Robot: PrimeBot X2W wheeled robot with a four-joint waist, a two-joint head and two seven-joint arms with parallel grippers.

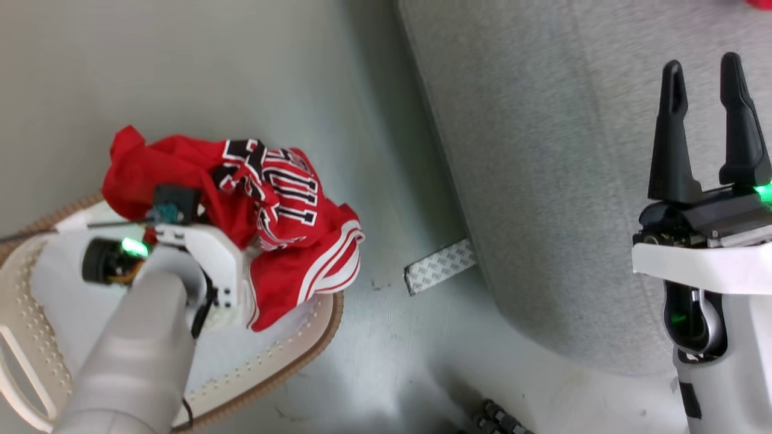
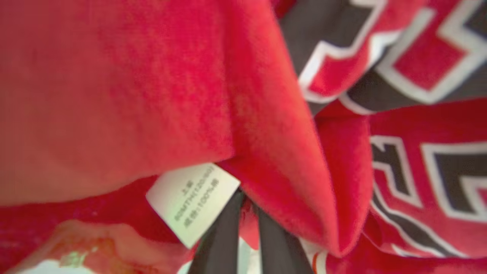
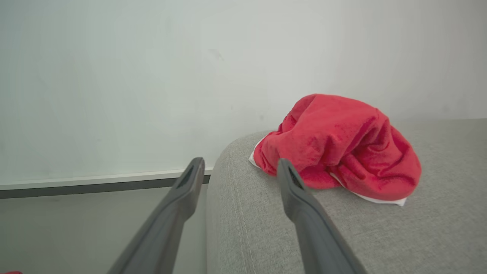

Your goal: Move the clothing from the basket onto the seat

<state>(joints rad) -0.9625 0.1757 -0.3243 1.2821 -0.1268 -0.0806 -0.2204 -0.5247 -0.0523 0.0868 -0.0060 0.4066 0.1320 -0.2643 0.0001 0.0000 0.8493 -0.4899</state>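
Fingers of the left gripper (image 2: 249, 219), nearly together, pinch a fold of the bright red lettered jersey (image 1: 289, 223) (small white tag (image 2: 192, 201) beside them), bunched over the oval white perforated plastic basket (image 1: 271, 367). The right gripper (image 1: 702, 120) gapes empty above the large grey fabric seat (image 1: 543, 181), where a plain red white-trimmed garment (image 3: 338, 144) lies.

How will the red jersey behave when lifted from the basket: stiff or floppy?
Probably floppy: the jersey lies crumpled in soft folds, so it should sag and trail. Its striped hem overhangs the basket rim and might drag there.
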